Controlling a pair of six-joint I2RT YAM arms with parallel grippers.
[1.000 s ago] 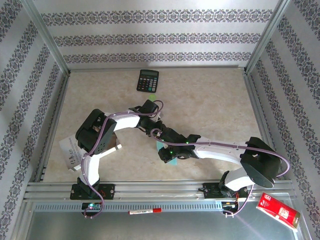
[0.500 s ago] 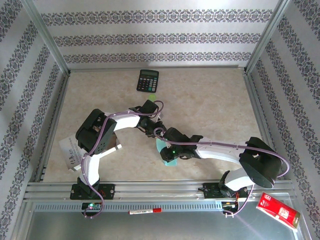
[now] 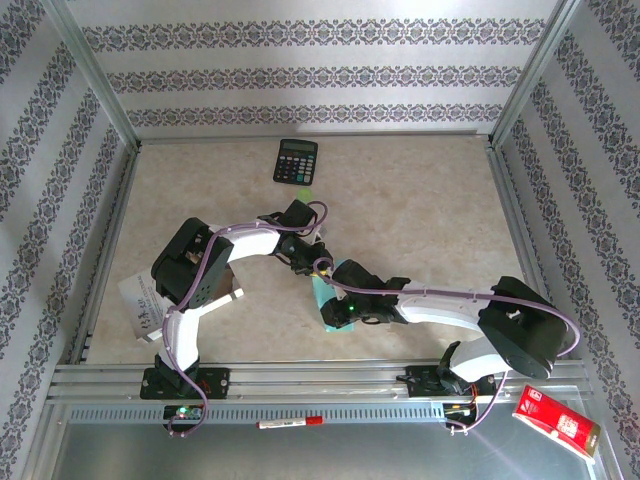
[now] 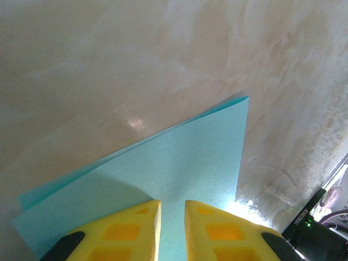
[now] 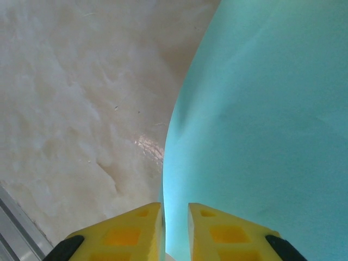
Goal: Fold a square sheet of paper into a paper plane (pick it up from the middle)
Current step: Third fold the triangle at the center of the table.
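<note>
- Left fingers (image 4: 144, 228): narrow, with a slim slit between the two yellow tips. Cyan paper shows through the slit. I cannot tell whether the tips bear on it.
- Right fingers (image 5: 136, 228): also narrow, tips slightly apart. The paper's left edge runs straight down into the slit between them.
- Sheet of paper (image 4: 185, 157): light cyan, folded over, with a second layer peeking out along its far-left edge. It lies on the counter (image 3: 420, 220) directly ahead of the left fingers and runs in under them. One sharp corner points away, ahead and to their right.
- Right wrist view: the sheet lies ahead and to the right of the right fingers and looks slightly bowed. Bare counter lies to their left.
- Top view: both wrists meet mid-counter, close together over the sheet.
- Calculator (image 3: 296, 160): black, well beyond the left fingers, near the far wall.
- Booklet (image 3: 140, 305): well off to the left fingers' near left, partly under the left arm.
</note>
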